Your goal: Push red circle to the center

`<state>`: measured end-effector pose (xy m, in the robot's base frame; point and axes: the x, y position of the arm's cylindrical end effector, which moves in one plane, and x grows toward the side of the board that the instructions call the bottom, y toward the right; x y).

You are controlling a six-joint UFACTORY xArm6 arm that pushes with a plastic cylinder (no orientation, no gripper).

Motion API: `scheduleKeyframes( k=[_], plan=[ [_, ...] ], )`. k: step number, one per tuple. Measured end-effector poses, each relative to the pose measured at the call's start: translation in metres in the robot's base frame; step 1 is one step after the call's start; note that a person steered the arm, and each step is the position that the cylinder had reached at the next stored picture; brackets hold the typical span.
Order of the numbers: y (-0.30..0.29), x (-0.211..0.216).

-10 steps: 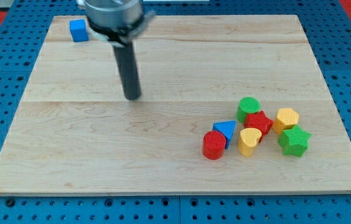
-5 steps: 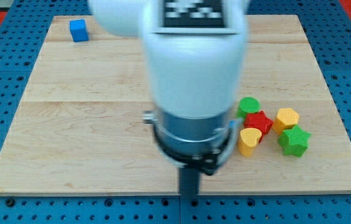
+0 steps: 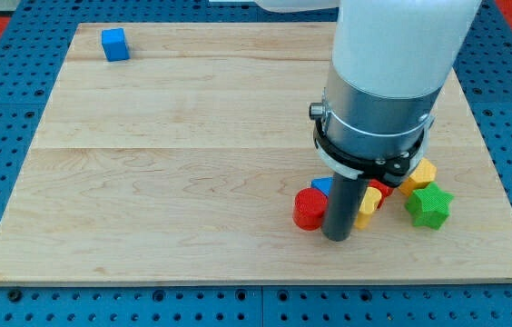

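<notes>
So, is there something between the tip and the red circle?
Nothing: in the camera view my tip stands just to the view's right of the red circle, with no bare board showing between them.

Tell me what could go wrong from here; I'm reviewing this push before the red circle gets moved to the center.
1. My tip sits just to the view's right of the red circle, close beside the yellow block; a sweep may drag that along.
2. The blue block lies against the red circle's upper side and could travel with it.
3. The arm body hides part of the cluster, so contacts there cannot be checked.
</notes>
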<state>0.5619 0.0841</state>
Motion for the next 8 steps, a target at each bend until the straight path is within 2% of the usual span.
scheduleKeyframes(
  k=[1, 6, 8],
  plan=[
    [-0.009, -0.011],
    [-0.069, -0.009],
    [-0.081, -0.034]
  ],
)
